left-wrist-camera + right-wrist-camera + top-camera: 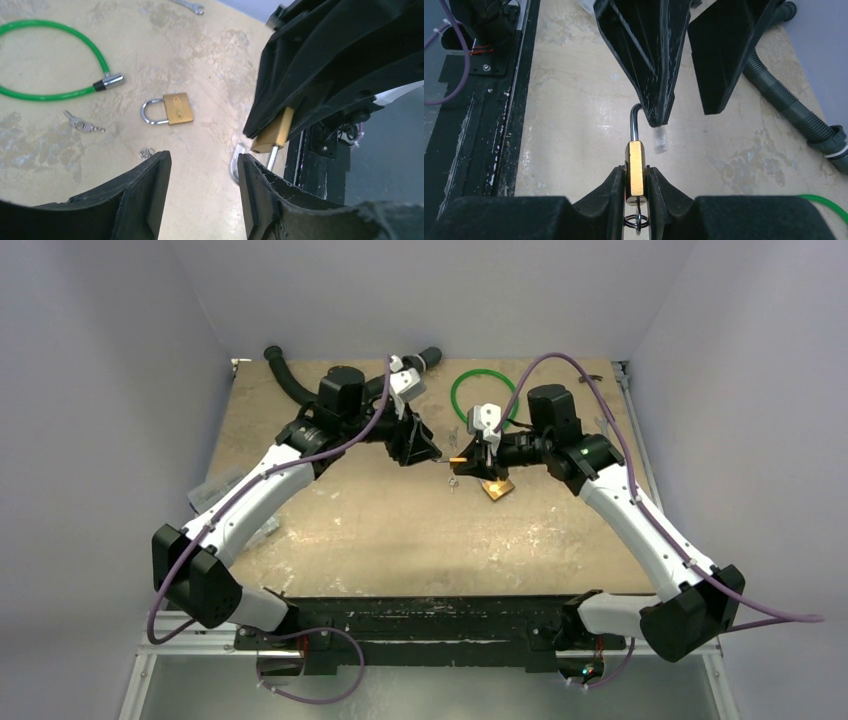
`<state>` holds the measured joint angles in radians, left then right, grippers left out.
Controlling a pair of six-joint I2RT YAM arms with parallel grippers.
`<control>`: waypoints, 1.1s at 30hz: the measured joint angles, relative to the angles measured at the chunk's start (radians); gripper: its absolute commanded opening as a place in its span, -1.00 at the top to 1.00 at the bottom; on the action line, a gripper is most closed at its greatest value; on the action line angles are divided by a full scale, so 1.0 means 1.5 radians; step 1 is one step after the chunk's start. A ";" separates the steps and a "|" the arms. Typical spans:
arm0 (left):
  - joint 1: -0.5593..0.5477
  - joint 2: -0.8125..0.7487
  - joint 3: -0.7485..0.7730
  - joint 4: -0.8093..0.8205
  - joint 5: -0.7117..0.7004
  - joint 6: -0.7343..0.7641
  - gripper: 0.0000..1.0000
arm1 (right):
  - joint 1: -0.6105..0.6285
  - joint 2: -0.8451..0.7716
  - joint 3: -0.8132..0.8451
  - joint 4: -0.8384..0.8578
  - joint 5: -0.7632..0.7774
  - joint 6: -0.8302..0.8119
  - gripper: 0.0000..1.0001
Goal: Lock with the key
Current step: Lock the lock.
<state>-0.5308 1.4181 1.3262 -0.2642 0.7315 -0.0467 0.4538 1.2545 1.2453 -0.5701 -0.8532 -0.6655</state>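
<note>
My right gripper (636, 172) is shut on a small brass padlock (635, 167), held edge-on above the table. Its silver shackle (634, 120) stands open and runs up to the tip of one left finger (655, 75). A small silver key (637, 220) on a wire ring sits in the keyhole at the lock's rear. In the left wrist view the held lock (272, 136) shows between the right fingers, with its shackle (235, 162) just outside one finger of my left gripper (204, 167), which is open and empty. In the top view both grippers (415, 447) (470, 458) meet mid-table.
A second brass padlock (175, 108) lies flat on the table (210, 60), with loose keys (82, 123) to its left. There is also a green cable loop (50, 95), a small wrench (189, 6) and a black ribbed hose (784, 95). The black base rail (499, 100) runs along the near edge.
</note>
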 measured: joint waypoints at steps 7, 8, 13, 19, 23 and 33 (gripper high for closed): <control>0.000 0.017 0.001 -0.086 -0.013 0.068 -0.21 | 0.003 -0.004 0.000 0.027 -0.001 0.022 1.00; 0.003 0.016 0.001 -0.096 -0.007 0.079 -0.21 | 0.003 -0.004 0.000 0.032 -0.001 0.026 1.00; 0.070 -0.024 -0.028 -0.085 0.069 0.086 -0.10 | 0.003 -0.003 0.000 0.058 -0.009 0.061 1.00; 0.111 -0.101 -0.042 -0.083 0.135 0.150 0.05 | 0.003 -0.003 0.000 0.077 -0.032 0.104 1.00; 0.076 -0.110 -0.041 -0.079 0.149 0.172 0.11 | 0.003 -0.003 0.000 0.081 -0.045 0.130 1.00; 0.000 -0.093 -0.040 -0.100 0.137 0.183 0.34 | 0.003 -0.005 0.000 0.095 -0.057 0.187 1.00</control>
<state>-0.5312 1.2793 1.2655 -0.4137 0.9375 0.2279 0.4580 1.2472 1.2453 -0.4282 -0.9382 -0.3855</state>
